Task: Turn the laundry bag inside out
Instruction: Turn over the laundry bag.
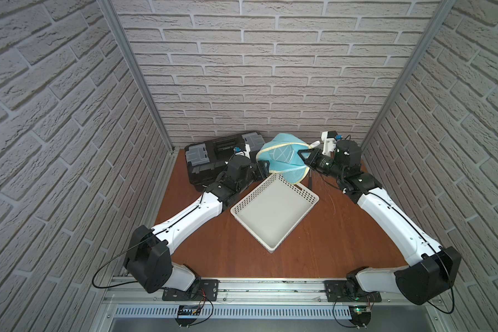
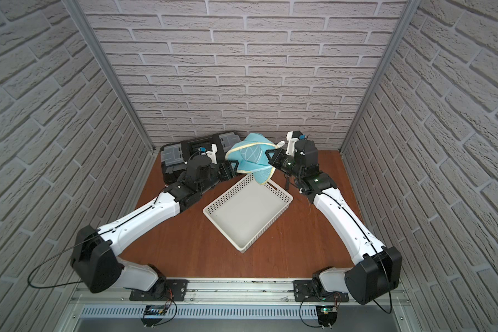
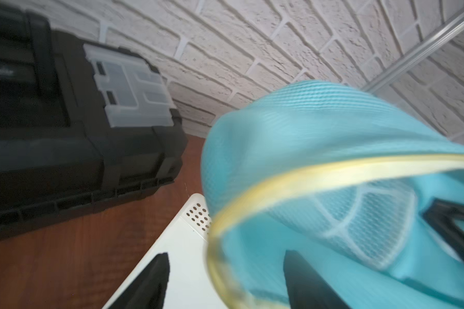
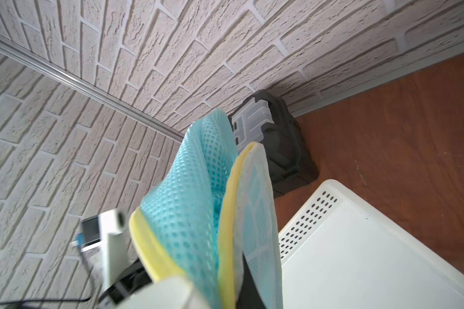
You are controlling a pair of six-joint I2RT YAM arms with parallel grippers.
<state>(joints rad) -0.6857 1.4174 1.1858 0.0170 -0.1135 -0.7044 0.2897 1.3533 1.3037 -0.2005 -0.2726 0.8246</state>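
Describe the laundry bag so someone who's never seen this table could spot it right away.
On the brown wooden table, look to the back, between the black plastic toolbox and the right gripper. Above the far corner of the white perforated plastic basket hangs the soft light-blue mesh laundry bag. Only it is fabric, edged in yellow trim.

Left arm (image 1: 197,211) and right arm (image 1: 385,212) stretched forward, converging, left hand (image 1: 265,168) spread apart, right hand (image 1: 302,153) clamped closed
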